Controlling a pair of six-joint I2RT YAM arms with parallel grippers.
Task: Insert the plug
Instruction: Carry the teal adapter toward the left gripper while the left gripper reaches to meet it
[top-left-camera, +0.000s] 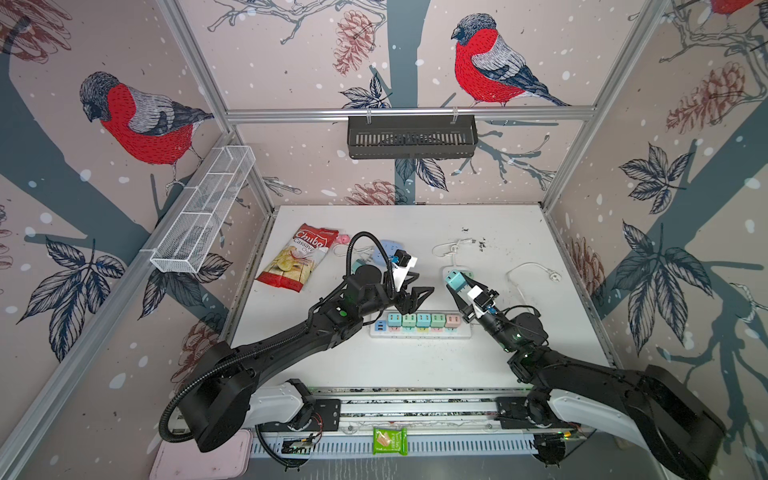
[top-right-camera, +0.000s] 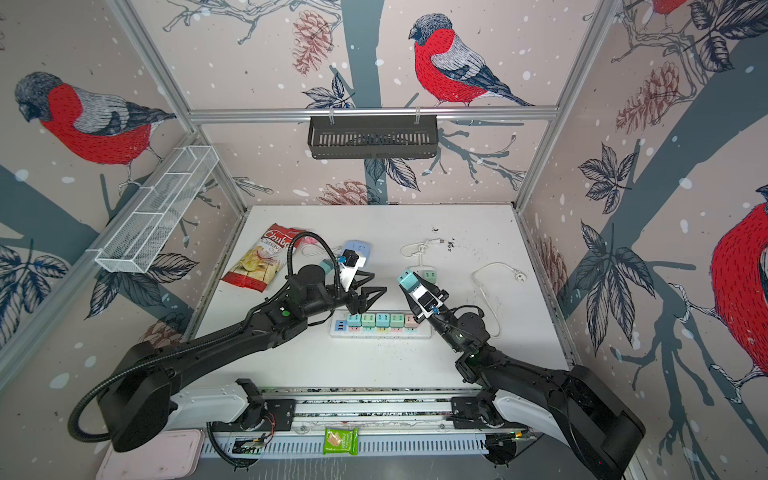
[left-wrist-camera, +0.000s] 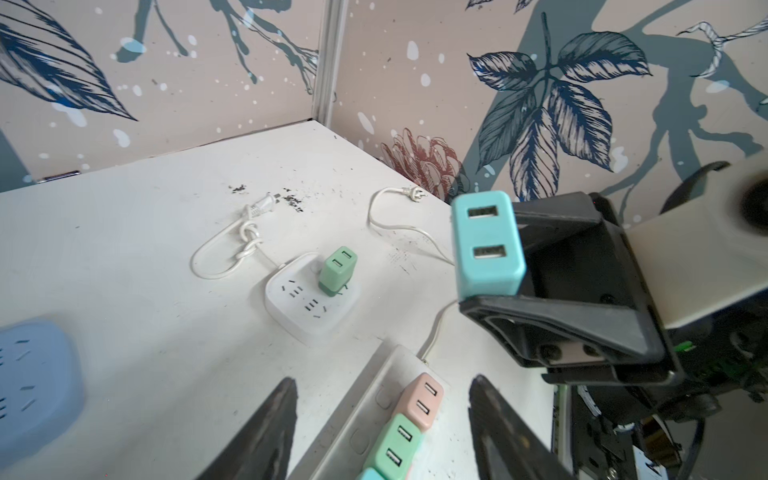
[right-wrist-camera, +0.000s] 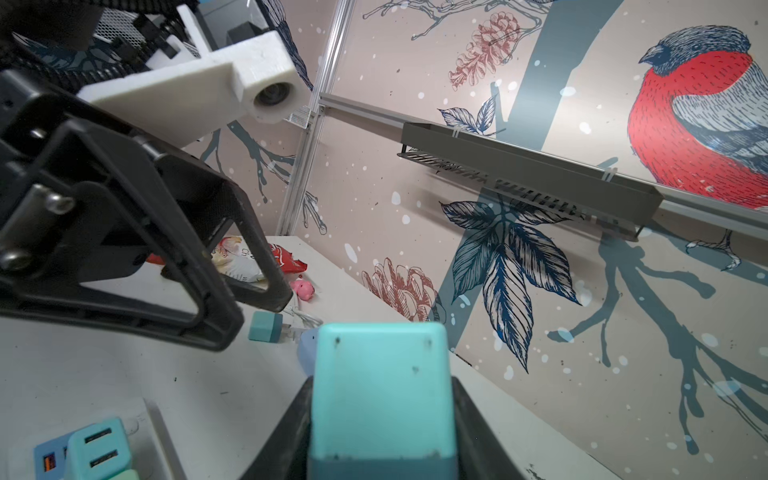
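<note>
right gripper (top-left-camera: 456, 286) is clamped on the teal plug (left-wrist-camera: 486, 245), one finger on each side. it's held up in the air, off the table (top-left-camera: 415, 365), tilted, with its two usb slots facing the left arm. in both top views it sits just in front of the square white socket (left-wrist-camera: 299, 309), behind the right end of the long power strip (top-left-camera: 417, 335). can't see its prongs.

left gripper (left-wrist-camera: 384, 382) has its fingers apart with nothing between them. it hovers over the table just behind the strip, tips pointing toward the right gripper, close but not touching.

the strip lies flat near the table's front, with a row of five plugs (top-left-camera: 423, 320) already seated in teal, green, teal, green, pink, and a blue usb block at its left end. its right end is bare.

the square socket has one green plug (left-wrist-camera: 338, 270) standing in it, with a knotted white cord behind. a loose white cable (top-left-camera: 521, 274) lies at the right.

far left: chips bag (top-left-camera: 297, 257), pink toy (right-wrist-camera: 302, 288), blue socket (left-wrist-camera: 33, 374), and another teal plug (right-wrist-camera: 266, 327) lying on its side beside it.
</note>
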